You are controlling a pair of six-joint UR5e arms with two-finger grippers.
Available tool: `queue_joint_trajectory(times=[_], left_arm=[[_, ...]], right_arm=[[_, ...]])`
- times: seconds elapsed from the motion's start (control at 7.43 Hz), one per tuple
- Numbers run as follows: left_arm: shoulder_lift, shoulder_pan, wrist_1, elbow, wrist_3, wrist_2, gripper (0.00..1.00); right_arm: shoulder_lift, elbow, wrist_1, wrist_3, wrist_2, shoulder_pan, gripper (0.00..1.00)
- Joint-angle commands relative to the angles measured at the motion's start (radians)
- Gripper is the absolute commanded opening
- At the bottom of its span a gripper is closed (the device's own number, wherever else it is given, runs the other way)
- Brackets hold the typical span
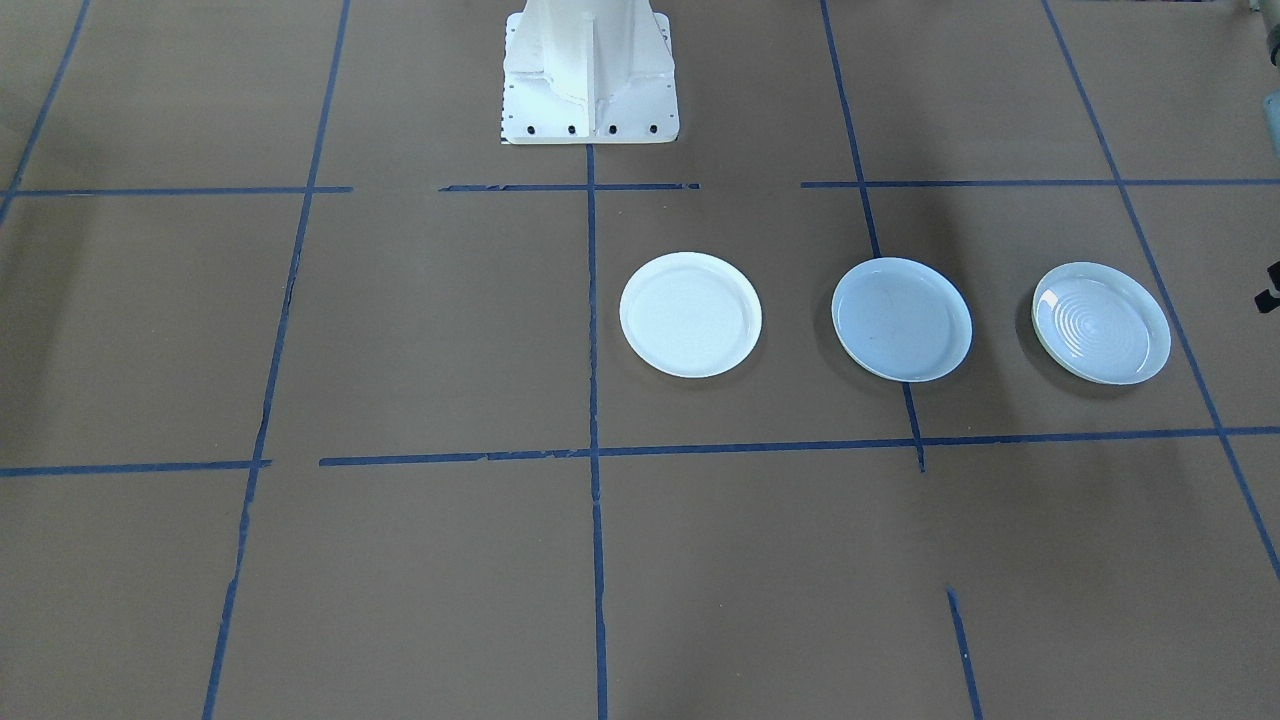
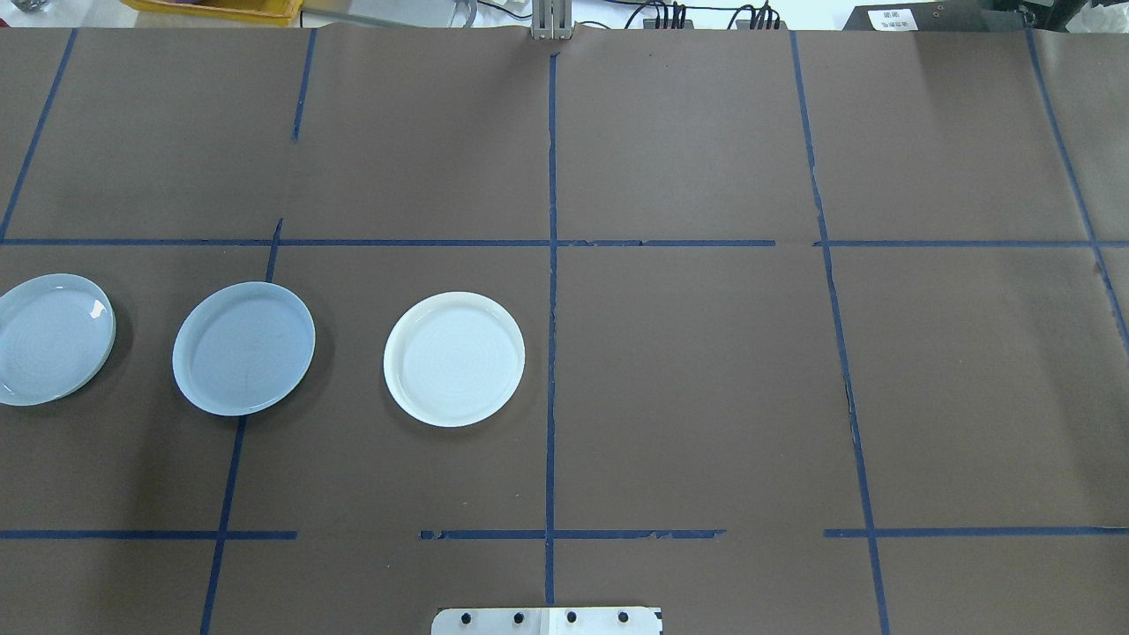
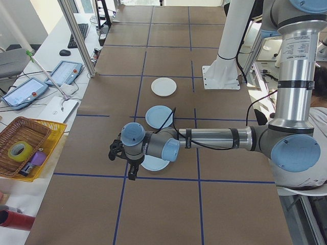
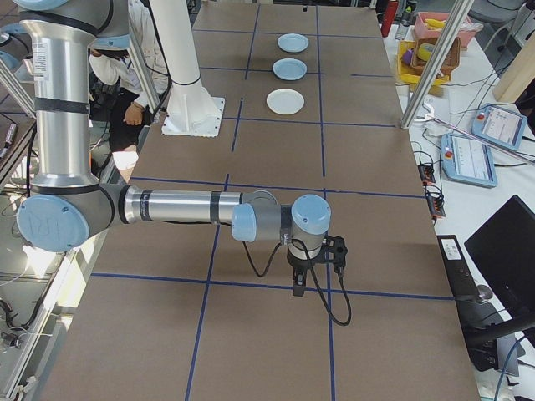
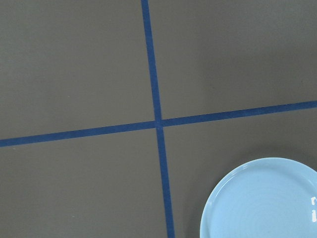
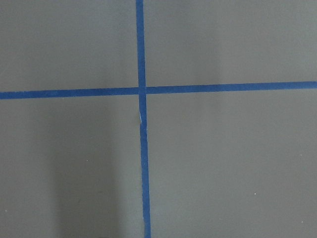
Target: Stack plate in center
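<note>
Three plates lie in a row on the brown table. The center plate (image 1: 902,319) (image 2: 244,348) is pale blue-grey with a smooth inside. A bright white plate (image 1: 690,315) (image 2: 454,359) sits on one side of it and a ringed blue-grey plate (image 1: 1101,323) (image 2: 53,339) (image 5: 262,198) on the other. In the exterior left view my left gripper (image 3: 124,161) hangs just beyond the ringed plate (image 3: 155,164), at the table's left end. My right gripper (image 4: 316,266) hovers over bare table far from the plates. I cannot tell whether either gripper is open or shut.
The white robot base (image 1: 590,70) stands behind the row. Blue tape lines cross the table. Off the table's left end are a yellow tray with a wicker basket (image 3: 20,148), tablets (image 3: 64,71) and a metal post (image 3: 76,35). A person sits behind the base (image 4: 125,75).
</note>
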Motion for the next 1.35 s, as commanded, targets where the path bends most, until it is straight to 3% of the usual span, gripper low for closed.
queue_joint_trajectory(times=[0.0, 0.27, 0.4, 0.94, 1.08, 1.21], left_arm=[[0.003, 0.085, -0.129, 0.107, -0.091, 0.0, 1.0], [0.003, 0.124, -0.157, 0.139, -0.129, -0.003, 0.97], [0.003, 0.145, -0.157, 0.158, -0.13, -0.003, 0.9], [0.003, 0.184, -0.155, 0.174, -0.132, -0.004, 0.89], [0.003, 0.194, -0.154, 0.175, -0.134, -0.006, 0.7], [0.003, 0.198, -0.154, 0.18, -0.134, -0.006, 0.59]], right_arm=[[0.0, 0.0, 0.0, 0.001, 0.001, 0.0, 1.0], [0.0, 0.0, 0.0, 0.001, 0.0, 0.0, 1.0], [0.0, 0.0, 0.0, 0.001, 0.001, 0.0, 1.0], [0.0, 0.0, 0.0, 0.001, 0.0, 0.0, 1.0], [0.0, 0.0, 0.0, 0.001, 0.0, 0.0, 1.0], [0.0, 0.0, 0.0, 0.001, 0.0, 0.0, 1.0]])
